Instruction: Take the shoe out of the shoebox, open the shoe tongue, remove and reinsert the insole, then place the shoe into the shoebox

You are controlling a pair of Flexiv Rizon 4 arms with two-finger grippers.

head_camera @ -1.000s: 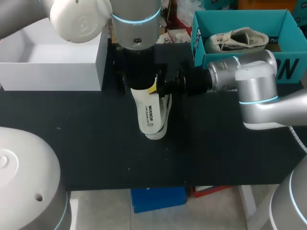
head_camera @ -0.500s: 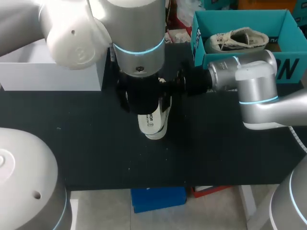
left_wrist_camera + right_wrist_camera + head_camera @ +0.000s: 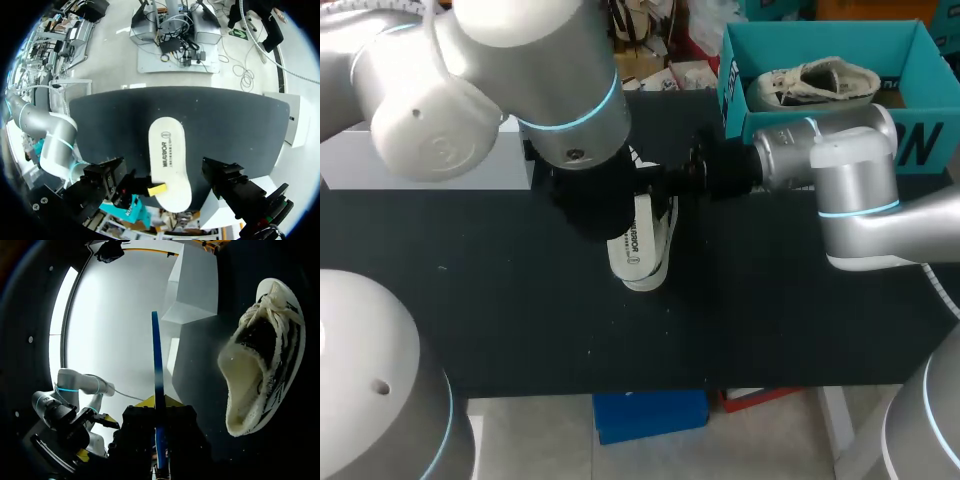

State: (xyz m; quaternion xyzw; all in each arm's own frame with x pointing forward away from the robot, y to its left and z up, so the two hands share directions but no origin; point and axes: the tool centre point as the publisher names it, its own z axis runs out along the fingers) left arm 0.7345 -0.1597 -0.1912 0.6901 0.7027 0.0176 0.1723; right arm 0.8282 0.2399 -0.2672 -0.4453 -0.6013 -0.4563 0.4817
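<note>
My right tool (image 3: pixel 157 407) pinches the insole (image 3: pixel 170 160); my left tool (image 3: pixel 167 175) gapes open around it. I'd slide it toe-end first into the shoe (image 3: pixel 260 355) alongside.

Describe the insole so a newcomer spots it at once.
Start at the middle of the black table. The insole is the flat white oval with dark print, pinched at its edge by the right gripper. Unlike the shoe nearby, it has no laces.
</note>
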